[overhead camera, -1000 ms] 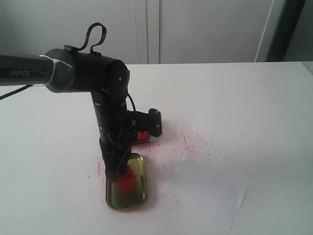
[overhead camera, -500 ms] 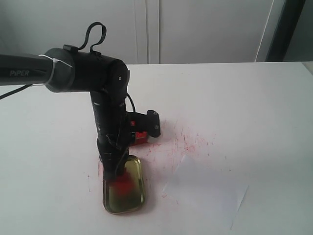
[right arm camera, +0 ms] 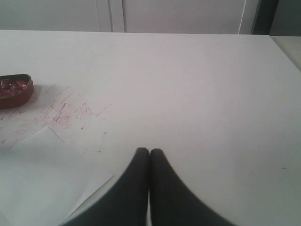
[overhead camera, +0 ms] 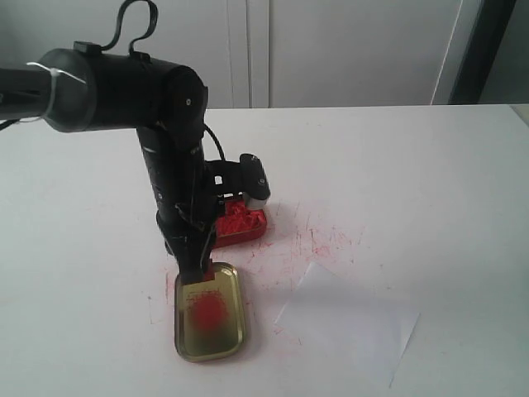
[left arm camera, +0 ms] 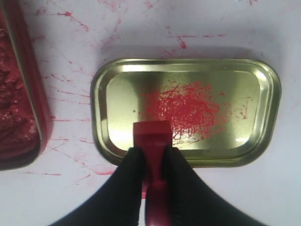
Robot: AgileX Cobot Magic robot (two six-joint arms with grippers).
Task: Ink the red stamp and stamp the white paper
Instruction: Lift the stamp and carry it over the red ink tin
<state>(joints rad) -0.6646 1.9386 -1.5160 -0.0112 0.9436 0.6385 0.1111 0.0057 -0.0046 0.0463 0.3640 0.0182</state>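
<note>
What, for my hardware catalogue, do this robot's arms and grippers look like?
The left arm is black: a round tube ending in a rounded joint housing, with a white cable tie around it, a black cable loop on top and a small black block with a pale end at the wrist. The left gripper and right gripper both have smooth black fingers that taper to rounded tips.

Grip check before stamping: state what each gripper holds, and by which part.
Left gripper pinches the red stamp by its handle, with the base jutting out beyond the grip. Right gripper is shut, holding nothing.
</note>
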